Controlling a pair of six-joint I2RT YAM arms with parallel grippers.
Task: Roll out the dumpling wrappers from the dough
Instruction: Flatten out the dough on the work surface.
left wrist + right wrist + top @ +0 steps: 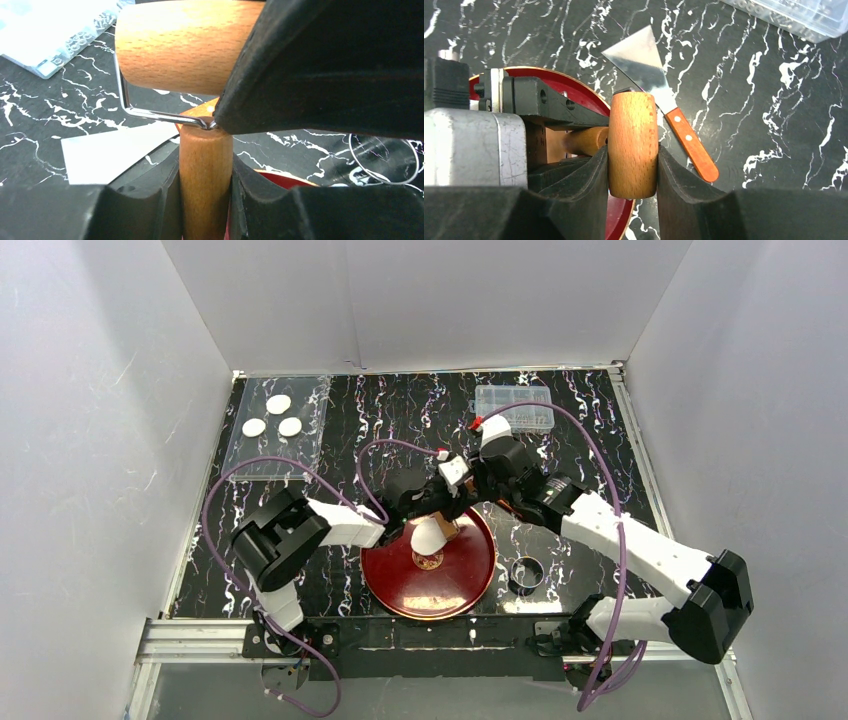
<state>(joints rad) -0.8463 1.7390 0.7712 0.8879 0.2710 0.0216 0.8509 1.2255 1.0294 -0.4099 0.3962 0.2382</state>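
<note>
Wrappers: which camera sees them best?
Top external. All three wrappers lie uncovered on a clear sheet in the far left corner. Neither wrist view shows them at all.

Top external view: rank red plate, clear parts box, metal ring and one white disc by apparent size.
1. red plate
2. clear parts box
3. metal ring
4. white disc
The ring looks clearly wider than the disc, so the order of the last two is clear.
</note>
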